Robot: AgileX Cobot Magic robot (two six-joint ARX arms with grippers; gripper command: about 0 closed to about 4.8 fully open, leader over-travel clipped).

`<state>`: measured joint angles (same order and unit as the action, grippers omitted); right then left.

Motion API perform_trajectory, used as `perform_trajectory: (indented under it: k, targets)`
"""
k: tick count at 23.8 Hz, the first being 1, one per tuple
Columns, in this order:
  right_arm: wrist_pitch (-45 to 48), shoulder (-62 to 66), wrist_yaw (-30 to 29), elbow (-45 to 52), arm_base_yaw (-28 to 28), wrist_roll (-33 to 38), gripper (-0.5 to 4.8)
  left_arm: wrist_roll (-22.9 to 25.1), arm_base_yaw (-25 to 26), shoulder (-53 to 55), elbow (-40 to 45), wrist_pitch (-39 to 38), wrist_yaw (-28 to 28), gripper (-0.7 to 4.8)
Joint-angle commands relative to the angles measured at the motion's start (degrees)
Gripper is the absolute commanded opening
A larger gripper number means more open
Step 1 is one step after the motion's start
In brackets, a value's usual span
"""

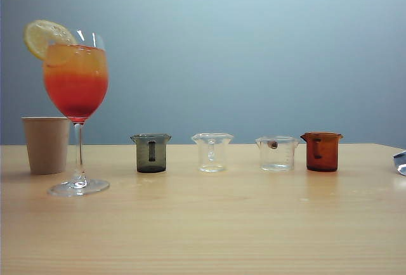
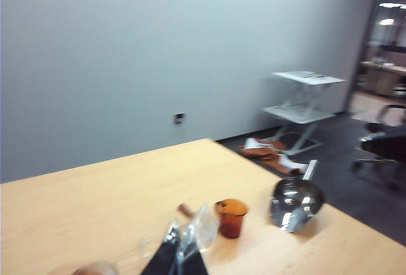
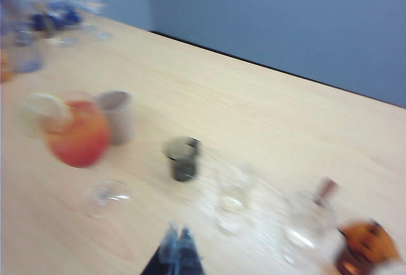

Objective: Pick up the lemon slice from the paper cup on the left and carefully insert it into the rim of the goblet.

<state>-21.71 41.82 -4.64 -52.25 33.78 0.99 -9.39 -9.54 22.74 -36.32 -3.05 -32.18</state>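
The goblet [image 1: 76, 88] stands at the far left with an orange-over-red drink, and the lemon slice [image 1: 44, 37] sits wedged on its rim. Just behind and left of it is the tan paper cup [image 1: 45, 145]. The blurred right wrist view shows the goblet [image 3: 76, 135], lemon slice [image 3: 41, 113] and paper cup [image 3: 117, 116] far from my right gripper [image 3: 177, 243], whose tips are together and hold nothing. My left gripper [image 2: 181, 236] is shut and empty over the row of beakers, facing away from the goblet. Neither gripper shows clearly in the exterior view.
A row of small beakers runs right of the goblet: dark grey [image 1: 151, 153], two clear ones [image 1: 212, 152] [image 1: 277, 153], and amber [image 1: 321, 151]. A shiny silvery object [image 1: 400, 161] pokes in at the table's right edge, and the same silvery object [image 2: 295, 202] lies beyond the amber beaker [image 2: 231, 218].
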Motion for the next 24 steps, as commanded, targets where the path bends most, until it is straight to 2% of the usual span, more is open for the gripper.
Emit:
perform_trajectory:
  k: [1,4,6,10,12,17,24]
  targets:
    - [6.05,-5.70,-0.02,7.21,-5.35,1.36,-0.08,1.18,0.13,-7.32,-0.07,-9.20,7.93,-0.06]
    - [9.05,-10.62,0.02,13.66,-10.08,2.58,-0.08,2.62,0.15,-13.14,0.00,-16.00,13.77,-0.06]
    - [9.16,-14.78,0.02,19.08,-13.14,3.93,-0.08,5.86,0.15,-16.79,0.31,-21.46,19.45,-0.06]
    - [12.66,-20.65,1.60,27.08,-15.52,3.98,-0.08,6.16,0.13,-19.85,3.61,-22.77,19.39,-0.06]
    - [16.70,-25.22,4.85,32.63,-15.63,3.96,-0.08,5.95,0.15,-21.38,6.84,-22.77,19.74,-0.06]
    - [19.85,-32.81,7.72,43.69,-15.61,3.98,-0.08,5.92,0.13,-22.62,16.66,-19.67,22.47,-0.06]
    - [20.31,-34.12,8.13,51.65,-15.65,6.88,-0.08,3.78,0.13,-22.62,28.89,-7.45,23.21,-0.06]
